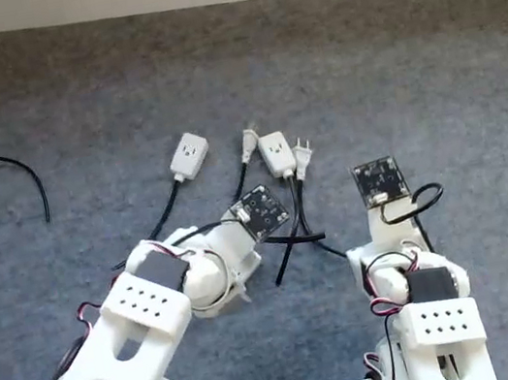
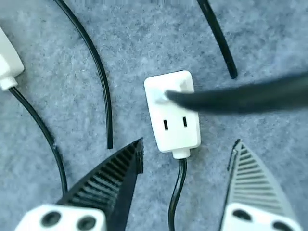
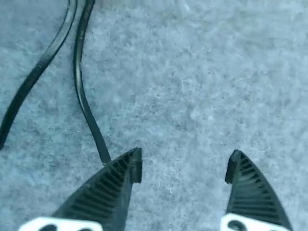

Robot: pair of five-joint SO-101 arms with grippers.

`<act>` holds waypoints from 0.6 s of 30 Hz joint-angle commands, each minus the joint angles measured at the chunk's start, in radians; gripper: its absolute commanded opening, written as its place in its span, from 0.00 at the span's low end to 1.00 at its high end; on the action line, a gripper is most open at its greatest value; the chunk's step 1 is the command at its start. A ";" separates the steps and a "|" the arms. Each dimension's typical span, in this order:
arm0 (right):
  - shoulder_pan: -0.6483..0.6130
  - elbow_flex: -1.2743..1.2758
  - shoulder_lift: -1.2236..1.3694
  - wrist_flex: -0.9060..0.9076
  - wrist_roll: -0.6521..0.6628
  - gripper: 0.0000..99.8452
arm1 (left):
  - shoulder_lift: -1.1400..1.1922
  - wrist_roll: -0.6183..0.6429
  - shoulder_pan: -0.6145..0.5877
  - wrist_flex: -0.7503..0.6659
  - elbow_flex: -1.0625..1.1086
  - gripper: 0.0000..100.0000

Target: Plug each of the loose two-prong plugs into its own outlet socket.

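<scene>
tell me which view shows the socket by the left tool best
Left wrist view: the socket lies face up ahead of the left tool, both slots plain. High view has it small; right wrist view faces carpet and cable.

Your left arm (image 1: 143, 313) leans forward and in toward the middle, wrist tipped down, and your left gripper (image 2: 187, 144) faces the floor with its fingers spread wide. Your right arm (image 1: 426, 302) stands beside it, pointing straight ahead, and your right gripper (image 3: 186, 155) is also spread wide and facing down.
</scene>
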 commanded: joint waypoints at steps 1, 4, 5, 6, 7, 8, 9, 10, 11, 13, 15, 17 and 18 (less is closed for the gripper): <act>0.002 -0.004 -0.012 -0.019 -0.009 0.27 | -0.022 0.006 0.008 -0.098 0.048 0.29; 0.002 -0.002 -0.012 -0.019 -0.009 0.27 | -0.021 0.006 0.012 -0.127 0.073 0.29; 0.002 -0.002 -0.012 -0.019 -0.009 0.27 | -0.021 0.006 0.012 -0.141 0.082 0.29; 0.002 -0.002 -0.012 -0.019 -0.009 0.27 | -0.021 0.006 0.012 -0.157 0.093 0.29; 0.002 -0.002 -0.012 -0.019 -0.009 0.27 | -0.021 0.006 0.013 -0.170 0.105 0.29; 0.001 -0.002 -0.012 -0.018 -0.009 0.27 | -0.021 0.006 0.013 -0.186 0.116 0.29; -0.007 -0.002 -0.012 -0.018 -0.009 0.27 | -0.021 0.006 0.013 -0.196 0.125 0.29; -0.016 -0.002 -0.012 -0.016 -0.009 0.27 | -0.021 0.006 0.013 -0.204 0.134 0.29; -0.025 -0.002 -0.012 -0.016 -0.009 0.27 | -0.019 0.006 0.013 -0.204 0.137 0.29; -0.030 -0.002 -0.012 -0.015 -0.009 0.27 | 0.012 0.006 0.013 -0.213 0.136 0.29; -0.030 -0.001 -0.012 -0.015 -0.009 0.27 | 0.081 0.006 0.013 -0.256 0.131 0.29; -0.030 -0.001 -0.012 -0.015 -0.009 0.27 | 0.173 0.006 0.013 -0.295 0.107 0.27; -0.030 -0.001 -0.012 -0.015 -0.009 0.27 | 0.220 0.006 0.012 -0.299 0.076 0.25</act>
